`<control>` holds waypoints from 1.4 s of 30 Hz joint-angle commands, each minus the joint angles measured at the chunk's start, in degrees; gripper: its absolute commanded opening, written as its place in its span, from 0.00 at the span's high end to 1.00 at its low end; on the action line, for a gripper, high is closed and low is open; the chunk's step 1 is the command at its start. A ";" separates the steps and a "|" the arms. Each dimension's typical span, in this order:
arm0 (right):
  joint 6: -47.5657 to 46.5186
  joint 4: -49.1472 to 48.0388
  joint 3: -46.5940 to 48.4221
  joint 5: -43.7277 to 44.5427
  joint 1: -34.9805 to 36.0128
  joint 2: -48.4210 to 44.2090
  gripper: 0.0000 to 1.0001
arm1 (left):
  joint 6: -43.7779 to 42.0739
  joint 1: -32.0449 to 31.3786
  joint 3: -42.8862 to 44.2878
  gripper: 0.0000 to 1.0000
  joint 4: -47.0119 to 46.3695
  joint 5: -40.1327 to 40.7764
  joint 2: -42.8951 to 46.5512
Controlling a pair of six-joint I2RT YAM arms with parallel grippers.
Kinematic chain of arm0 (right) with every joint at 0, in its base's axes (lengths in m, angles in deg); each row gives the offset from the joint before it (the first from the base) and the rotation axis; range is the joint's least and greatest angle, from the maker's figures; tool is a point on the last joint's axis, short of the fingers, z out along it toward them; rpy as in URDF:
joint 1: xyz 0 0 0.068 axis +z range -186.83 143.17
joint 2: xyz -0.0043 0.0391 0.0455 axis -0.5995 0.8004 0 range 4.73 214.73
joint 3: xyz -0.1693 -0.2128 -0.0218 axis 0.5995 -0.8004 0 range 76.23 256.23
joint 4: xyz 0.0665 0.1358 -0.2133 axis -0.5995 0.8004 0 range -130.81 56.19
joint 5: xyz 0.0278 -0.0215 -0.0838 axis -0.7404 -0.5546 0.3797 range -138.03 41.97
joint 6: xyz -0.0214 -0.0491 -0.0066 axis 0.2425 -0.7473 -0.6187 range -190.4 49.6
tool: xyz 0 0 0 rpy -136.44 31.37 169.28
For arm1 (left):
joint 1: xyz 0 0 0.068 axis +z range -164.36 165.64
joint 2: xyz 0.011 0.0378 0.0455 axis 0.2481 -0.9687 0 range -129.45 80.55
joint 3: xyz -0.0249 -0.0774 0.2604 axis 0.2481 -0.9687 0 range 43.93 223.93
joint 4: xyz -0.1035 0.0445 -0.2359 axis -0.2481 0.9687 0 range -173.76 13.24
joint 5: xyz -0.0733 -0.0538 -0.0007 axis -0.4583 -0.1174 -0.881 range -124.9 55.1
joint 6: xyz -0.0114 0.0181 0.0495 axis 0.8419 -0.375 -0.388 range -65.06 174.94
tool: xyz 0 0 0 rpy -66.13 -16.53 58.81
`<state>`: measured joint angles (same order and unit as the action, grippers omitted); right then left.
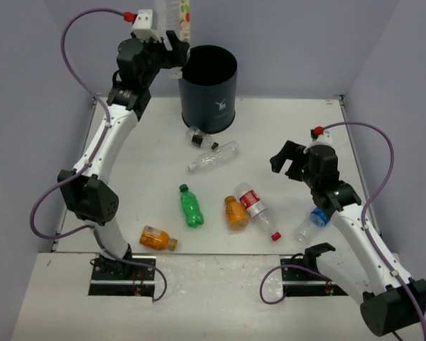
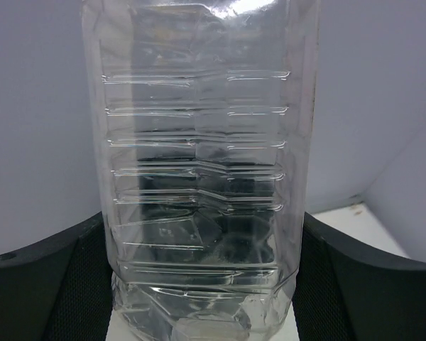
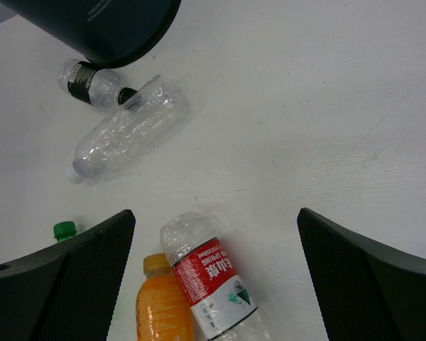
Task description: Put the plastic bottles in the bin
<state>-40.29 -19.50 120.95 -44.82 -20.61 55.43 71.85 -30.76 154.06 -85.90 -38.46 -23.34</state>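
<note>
Top external, bottles (image 1: 191, 206) strewn before bin (image 1: 209, 106)

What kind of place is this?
Probably a robot test booth: a left arm and right arm bolted to a table, plain walls around it, and plastic bottles scattered beside a dark bin.

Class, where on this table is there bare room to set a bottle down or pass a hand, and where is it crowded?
Bare: the table at far right, between the bin and the right edge; also the strip between the left arm and the green bottle. Crowded: the near middle, around the orange bottle and red-labelled bottle, and before the bin.
</note>
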 commanded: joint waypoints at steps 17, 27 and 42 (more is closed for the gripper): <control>-4.10 -3.30 -0.86 1.36 -0.06 -1.22 0.01 | 4.10 -5.58 15.04 0.00 -24.16 4.51 -24.35; -3.72 -2.33 -0.69 -1.74 -0.06 -0.69 0.01 | -3.80 -9.07 16.18 0.00 -17.02 7.08 -18.37; -3.46 7.39 -1.59 -17.84 0.12 0.47 0.01 | 0.33 -9.01 -5.35 0.00 13.28 10.34 8.65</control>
<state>-43.86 -15.51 120.02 -55.44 -20.65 55.28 70.48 -40.10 161.90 -84.31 -30.76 -27.57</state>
